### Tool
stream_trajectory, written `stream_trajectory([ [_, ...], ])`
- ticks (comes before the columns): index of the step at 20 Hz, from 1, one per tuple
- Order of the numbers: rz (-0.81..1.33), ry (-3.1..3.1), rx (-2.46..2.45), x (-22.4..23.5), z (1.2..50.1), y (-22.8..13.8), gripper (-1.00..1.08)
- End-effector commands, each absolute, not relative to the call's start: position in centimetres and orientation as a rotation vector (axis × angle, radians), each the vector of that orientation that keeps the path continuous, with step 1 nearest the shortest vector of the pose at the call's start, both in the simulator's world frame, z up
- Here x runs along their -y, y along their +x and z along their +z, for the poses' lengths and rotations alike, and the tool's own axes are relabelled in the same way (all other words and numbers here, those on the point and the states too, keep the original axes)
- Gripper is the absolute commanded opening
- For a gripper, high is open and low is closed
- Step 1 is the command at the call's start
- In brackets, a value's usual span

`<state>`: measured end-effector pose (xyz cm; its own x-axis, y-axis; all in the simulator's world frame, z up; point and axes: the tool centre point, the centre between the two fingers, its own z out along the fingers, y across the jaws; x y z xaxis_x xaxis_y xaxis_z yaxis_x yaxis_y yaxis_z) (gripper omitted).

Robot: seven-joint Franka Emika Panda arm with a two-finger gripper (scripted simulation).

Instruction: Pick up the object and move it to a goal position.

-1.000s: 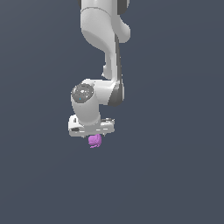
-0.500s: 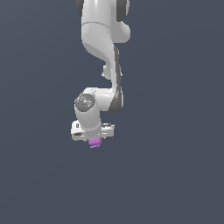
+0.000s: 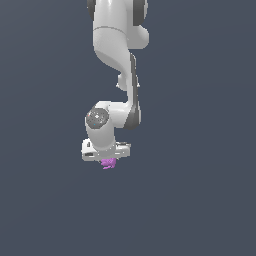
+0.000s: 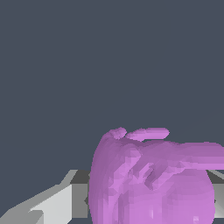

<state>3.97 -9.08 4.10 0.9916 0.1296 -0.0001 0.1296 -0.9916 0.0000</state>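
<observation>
Wrist view is filled only in its lower middle and right by the purple object (image 4: pixel 151 179), a lumpy rounded body with stubby finger-like bumps along its upper edge, sitting right against the pale tool body. Seen from the exterior view, the same object (image 3: pixel 108 163) peeks out just under the white tool (image 3: pixel 107 159), which hangs from the arm (image 3: pixel 117 55) over a plain dark backdrop; no surface or goal marker can be made out. The tool appears clamped on the object, though the fingertips themselves are hidden. Judging by its small size, the object is probably light and rigid, and its rounded bulk is the safest place to grip, not the thin bumps. No clear long axis shows; the bumps point away from the tool.
</observation>
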Motion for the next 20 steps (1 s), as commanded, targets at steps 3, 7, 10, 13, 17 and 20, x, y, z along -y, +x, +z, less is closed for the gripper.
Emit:
stream_trajectory([
  [3,0.000,3.135,-0.204,9.1,4.1,4.0,-1.00],
  [7,0.000,3.135,-0.204,9.0,4.3,3.9,-1.00],
  [10,0.000,3.135,-0.204,8.9,4.8,3.6,-1.00],
  [13,0.000,3.135,-0.204,8.6,5.6,3.1,-1.00],
  [17,0.000,3.135,-0.204,8.2,7.3,2.2,-1.00],
  [20,0.000,3.135,-0.204,7.7,9.0,1.3,-1.00],
])
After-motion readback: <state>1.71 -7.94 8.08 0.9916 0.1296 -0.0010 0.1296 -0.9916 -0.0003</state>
